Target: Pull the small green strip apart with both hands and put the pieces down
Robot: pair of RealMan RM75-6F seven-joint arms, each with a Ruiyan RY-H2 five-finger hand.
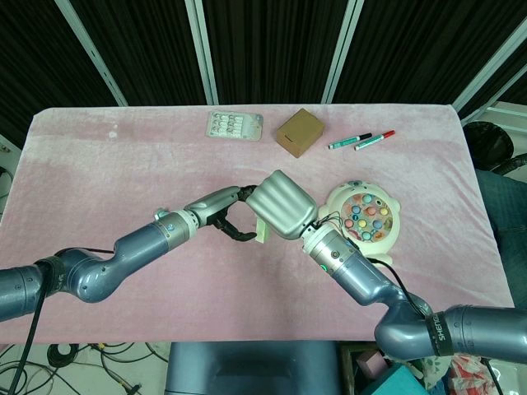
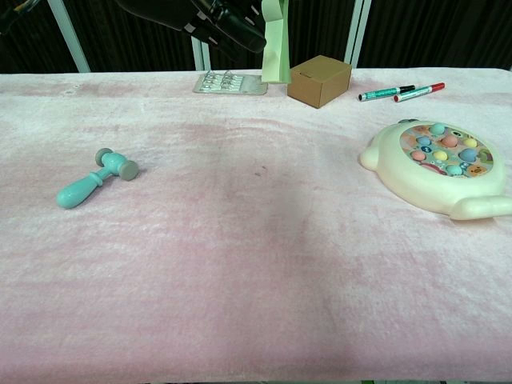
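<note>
I had the small green strip (image 2: 276, 44), a flat, matte, pale band, held above the middle of the fuzzy pink counter (image 1: 99, 164), its long axis upright and its lower end pointing down. My left hand (image 1: 226, 216) had dark fingers pinched on it. My right hand's (image 1: 282, 204) smooth silver back hid its fingers, so I could not tell its grip.

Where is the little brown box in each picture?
Head view: the small brown cardboard box sits near the far edge of the pink table, just right of the middle.
Chest view: the same box is at the top, right of centre, beside the hanging green strip.
Shared landmark: the two marker pens lie just right of the box in both.
</note>
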